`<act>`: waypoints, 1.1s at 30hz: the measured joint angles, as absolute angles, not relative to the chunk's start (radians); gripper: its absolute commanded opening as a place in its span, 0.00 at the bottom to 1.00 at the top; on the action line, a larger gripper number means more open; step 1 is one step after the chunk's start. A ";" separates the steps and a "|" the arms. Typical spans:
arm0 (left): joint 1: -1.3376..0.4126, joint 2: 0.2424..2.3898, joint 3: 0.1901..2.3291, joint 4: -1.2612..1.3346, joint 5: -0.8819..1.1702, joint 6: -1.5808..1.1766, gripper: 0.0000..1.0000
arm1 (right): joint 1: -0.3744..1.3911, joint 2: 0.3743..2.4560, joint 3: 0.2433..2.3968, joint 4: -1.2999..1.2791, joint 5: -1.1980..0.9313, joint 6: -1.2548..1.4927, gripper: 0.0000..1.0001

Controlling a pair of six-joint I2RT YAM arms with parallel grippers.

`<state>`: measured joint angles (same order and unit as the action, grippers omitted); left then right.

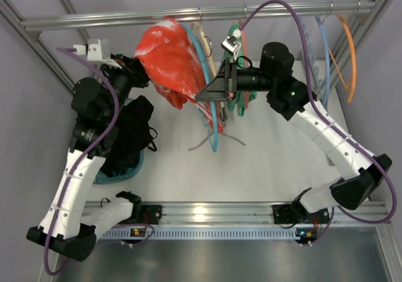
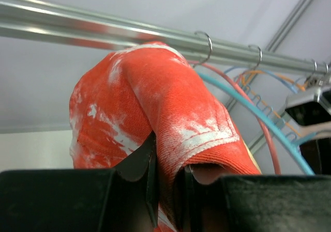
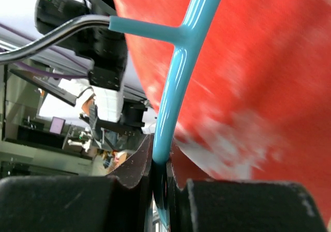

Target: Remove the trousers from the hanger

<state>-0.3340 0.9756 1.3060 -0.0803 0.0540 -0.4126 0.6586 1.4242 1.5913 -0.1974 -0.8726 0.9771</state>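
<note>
my left gripper (image 2: 168,178) pinched the trousers (image 2: 155,97), my right gripper (image 3: 161,178) clamped the hanger (image 3: 173,87); removal seemingly wasn't finished yet.

Beneath rail (image 1: 125,19), trousers (image 1: 169,56) left of hanger (image 1: 213,136)

Tight at the rail (image 1: 125,19), room below
Green garment (image 1: 240,103) hung close beside the trousers (image 1: 169,56); the bench (image 1: 251,169) beneath lay open.

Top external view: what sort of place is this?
Probably a robot test cell: silver aluminium-profile frame, horizontal metal clothes rail, and two white robot arms bolted at a white table.
</note>
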 measured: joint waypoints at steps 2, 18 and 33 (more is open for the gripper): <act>-0.313 0.976 1.341 -0.099 0.034 -0.432 0.00 | 0.658 1.420 1.580 -0.196 -0.878 0.968 0.00; -0.097 0.935 1.621 -0.112 -0.182 -0.466 0.00 | 0.640 1.376 1.497 -0.269 -0.861 0.923 0.00; 0.088 0.535 1.477 -0.185 -0.316 -0.199 0.00 | 0.675 1.235 1.403 -0.347 -0.922 0.802 0.00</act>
<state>0.0883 0.5350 1.4769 -0.1852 -0.3157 -0.1986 0.6746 1.2354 1.4033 -0.3466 -0.9218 0.8024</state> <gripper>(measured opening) 0.208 0.067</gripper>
